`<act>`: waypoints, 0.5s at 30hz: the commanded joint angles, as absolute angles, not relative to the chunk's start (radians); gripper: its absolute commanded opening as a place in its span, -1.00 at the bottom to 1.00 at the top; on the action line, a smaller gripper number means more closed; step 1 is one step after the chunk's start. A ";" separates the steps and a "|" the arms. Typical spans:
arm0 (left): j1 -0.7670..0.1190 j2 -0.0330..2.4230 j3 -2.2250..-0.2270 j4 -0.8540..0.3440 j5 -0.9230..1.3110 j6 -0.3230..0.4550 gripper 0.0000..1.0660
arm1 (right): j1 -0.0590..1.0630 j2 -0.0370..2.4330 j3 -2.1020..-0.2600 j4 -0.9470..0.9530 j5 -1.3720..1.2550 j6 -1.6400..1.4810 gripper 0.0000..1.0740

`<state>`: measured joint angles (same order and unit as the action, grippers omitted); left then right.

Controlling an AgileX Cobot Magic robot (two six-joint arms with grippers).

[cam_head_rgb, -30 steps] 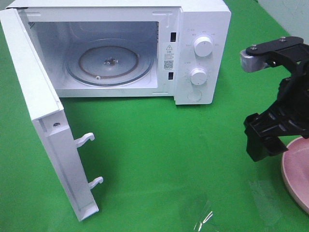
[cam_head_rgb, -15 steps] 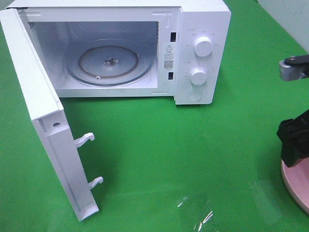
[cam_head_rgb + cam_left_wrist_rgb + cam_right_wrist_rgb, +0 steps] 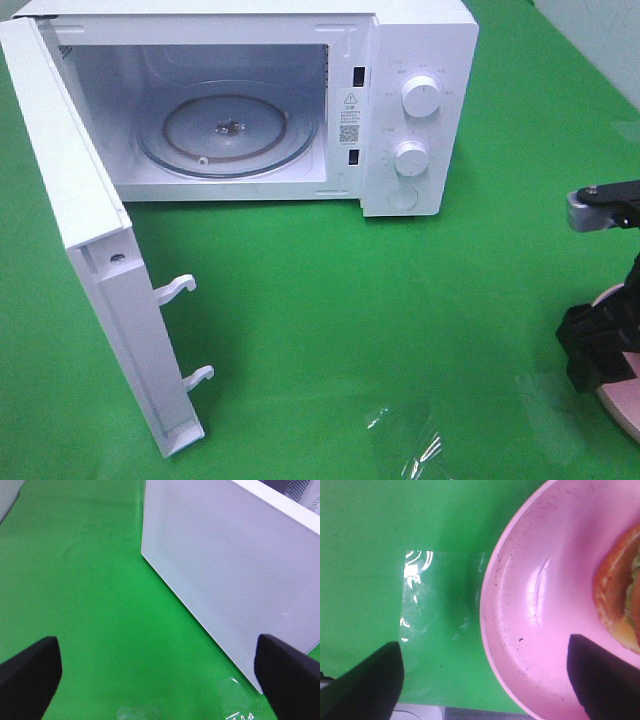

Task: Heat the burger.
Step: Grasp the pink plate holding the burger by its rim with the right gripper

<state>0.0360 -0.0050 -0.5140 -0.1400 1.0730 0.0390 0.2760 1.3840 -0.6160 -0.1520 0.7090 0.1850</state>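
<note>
Resting on a pink plate (image 3: 530,630), the burger (image 3: 620,595) shows golden-brown bun, green lettuce; right end effector (image 3: 487,680) gapes wide, empty

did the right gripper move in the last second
Yes. The right gripper went down and rightward, away from the microwave, toward the pink plate.

On my high feed I get just a slice of the right arm (image 3: 600,345): a chunky matt-black housing, angular and hard-edged. Above it there's a small silver-grey metal bracket (image 3: 581,213), rounded at the corner, capped by a flat black plate (image 3: 615,190) with a speck that may be a screw, too small to call. Over to the wrist feeds: the right gripper (image 3: 484,645) shows two plain black fingers (image 3: 367,680), blunt wedges, no markings. Same story on the left gripper (image 3: 156,641), whose matt-black wedge fingers (image 3: 30,672) catch a faint grey sheen along their edges
</note>
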 commanded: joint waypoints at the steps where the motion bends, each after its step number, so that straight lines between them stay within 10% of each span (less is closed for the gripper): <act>1: 0.033 -0.021 -0.514 -0.146 1.067 0.038 0.81 | 0.270 1.431 -0.609 -0.149 0.674 0.201 0.56; 15: 0.033 -0.021 -0.514 -0.146 1.067 0.038 0.81 | 0.253 1.618 -0.609 -0.156 0.515 0.233 0.54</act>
<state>0.0360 -0.0050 -0.5140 -0.1400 1.0730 0.0390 0.2590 1.6130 -0.6160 -0.1540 0.5260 0.2210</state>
